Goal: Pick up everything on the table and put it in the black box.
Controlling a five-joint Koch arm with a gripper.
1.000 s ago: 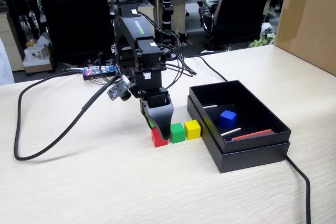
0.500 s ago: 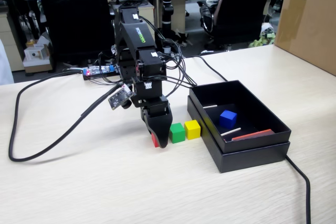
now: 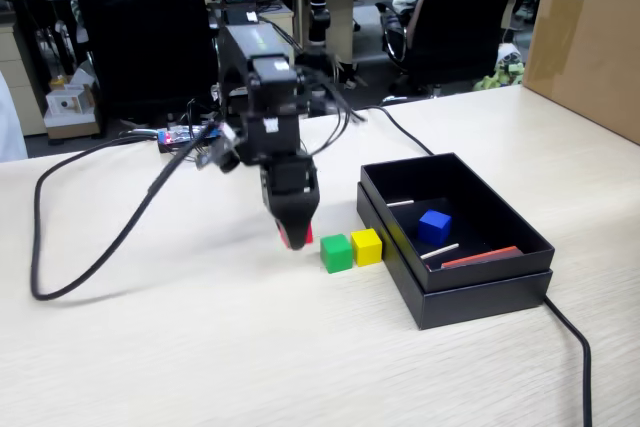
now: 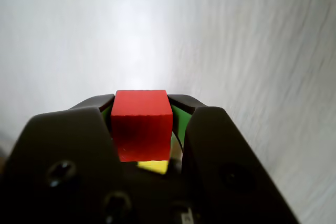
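Note:
My gripper [image 3: 293,237] is shut on the red cube [image 4: 142,124], which hangs just above the table [image 3: 200,347]; in the fixed view only a red sliver [image 3: 307,235] shows between the black jaws. On the table to the right of the gripper in the fixed view stand the green cube [image 3: 336,252] and the yellow cube [image 3: 367,246], side by side against the black box [image 3: 480,292]. The blue cube [image 3: 434,226] lies inside the box. In the wrist view the pale tabletop [image 4: 236,35] lies beyond the held cube.
Inside the box lie two thin white sticks [image 3: 440,251] and a flat red strip [image 3: 480,258]. A black cable [image 3: 110,247] loops over the table on the left, another [image 3: 575,347] runs past the box. A brown carton [image 3: 590,37] stands at the right edge.
The gripper closed on the red cube, lifted it off the table and rose, swinging slightly left. Green and yellow cubes stayed put.

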